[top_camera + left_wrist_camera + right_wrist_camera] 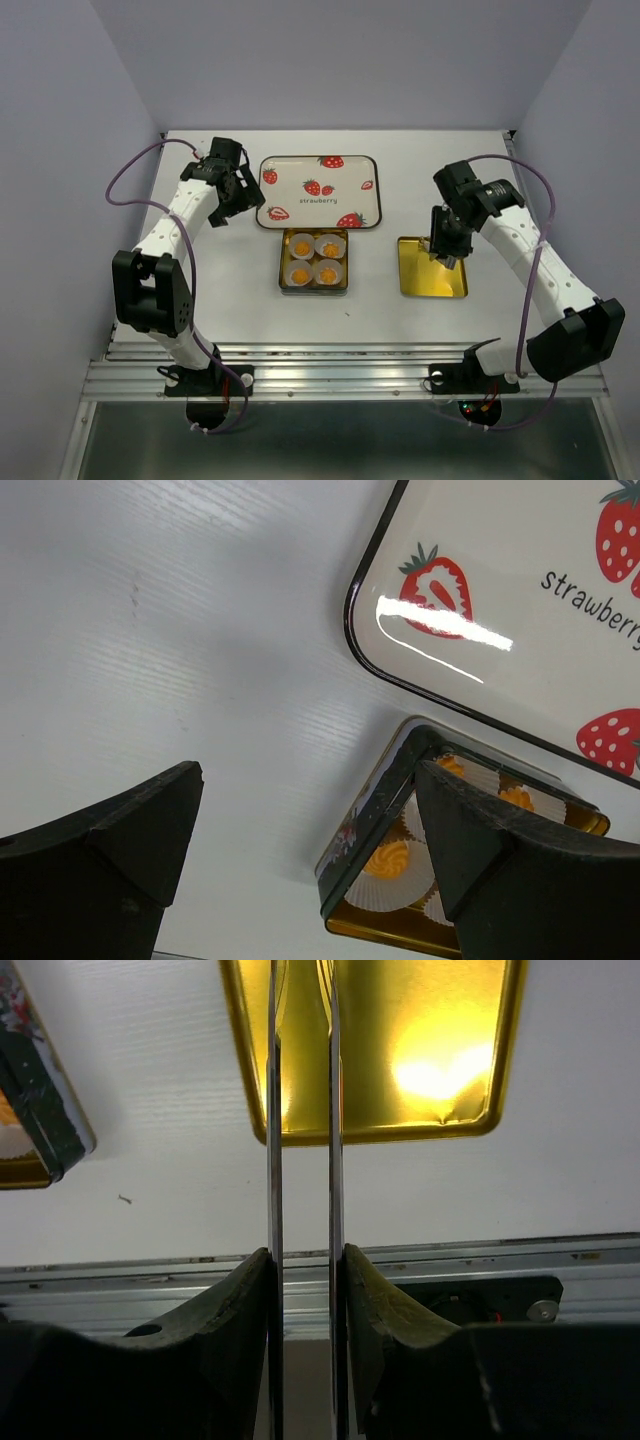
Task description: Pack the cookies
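Observation:
Four orange-yellow cookies (pixel 314 259) sit in white paper cups inside a small square tin (pixel 283 272) at the table's middle. Three cookies show in the left wrist view, inside the tin (pixel 372 815). My left gripper (pixel 232 205) is open and empty, left of the strawberry tray and behind the tin's left corner; its jaws (pixel 305 780) stand wide apart. My right gripper (pixel 443 248) is shut on thin metal tongs (pixel 275 1110), whose two blades point down over the gold lid (pixel 400 1050).
A white tray (pixel 318 190) printed with red strawberries lies behind the tin; it also shows in the left wrist view (pixel 520 600). The gold lid (pixel 432 272) lies inside-up right of the tin. The tin's corner (pixel 40 1110) shows at the left of the right wrist view. A metal rail runs along the table's near edge.

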`<state>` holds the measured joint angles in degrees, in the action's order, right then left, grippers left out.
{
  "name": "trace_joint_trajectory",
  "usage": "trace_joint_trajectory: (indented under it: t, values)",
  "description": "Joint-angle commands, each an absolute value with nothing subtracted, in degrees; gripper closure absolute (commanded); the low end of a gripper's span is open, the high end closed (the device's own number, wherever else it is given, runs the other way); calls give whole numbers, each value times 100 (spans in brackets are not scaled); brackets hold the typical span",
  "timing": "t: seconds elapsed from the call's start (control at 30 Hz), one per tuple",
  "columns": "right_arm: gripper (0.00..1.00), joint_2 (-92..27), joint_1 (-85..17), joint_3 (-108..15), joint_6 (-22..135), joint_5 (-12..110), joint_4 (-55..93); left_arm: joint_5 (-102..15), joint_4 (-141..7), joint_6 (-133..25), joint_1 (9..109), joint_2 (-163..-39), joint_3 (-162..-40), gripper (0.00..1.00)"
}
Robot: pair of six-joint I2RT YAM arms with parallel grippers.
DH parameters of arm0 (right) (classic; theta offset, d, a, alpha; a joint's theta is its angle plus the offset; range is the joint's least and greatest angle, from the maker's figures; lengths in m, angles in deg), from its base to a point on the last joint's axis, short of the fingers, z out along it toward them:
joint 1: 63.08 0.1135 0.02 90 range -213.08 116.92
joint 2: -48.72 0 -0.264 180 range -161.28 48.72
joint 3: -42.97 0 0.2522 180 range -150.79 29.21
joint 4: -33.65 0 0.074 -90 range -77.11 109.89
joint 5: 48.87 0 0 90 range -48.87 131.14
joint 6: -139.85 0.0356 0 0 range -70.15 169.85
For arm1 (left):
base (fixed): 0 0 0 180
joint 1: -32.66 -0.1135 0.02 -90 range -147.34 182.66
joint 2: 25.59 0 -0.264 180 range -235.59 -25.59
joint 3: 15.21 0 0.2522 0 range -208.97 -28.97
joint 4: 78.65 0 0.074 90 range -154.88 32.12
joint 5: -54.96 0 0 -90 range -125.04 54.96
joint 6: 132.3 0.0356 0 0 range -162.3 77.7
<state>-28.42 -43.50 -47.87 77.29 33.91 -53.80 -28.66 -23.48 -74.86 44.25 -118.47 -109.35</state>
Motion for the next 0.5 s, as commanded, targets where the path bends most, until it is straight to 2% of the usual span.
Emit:
trace_joint_trajectory:
  t: [0.0, 0.13, 0.47]
  values:
    - [61, -2871, -4348, -5077, 7068, 4296, -5148, -2695, -2208, -7455, 4478, -11621, -11036, 1]
    - [61, -3029, -4295, -5068, 6726, 4851, -4972, -2686, -2208, -7464, 4496, -11541, -10957, 1]
    - [61, -3469, -4110, -5235, 6488, 4579, -5113, -2669, -2173, -7456, 4505, -11383, -10773, 1]
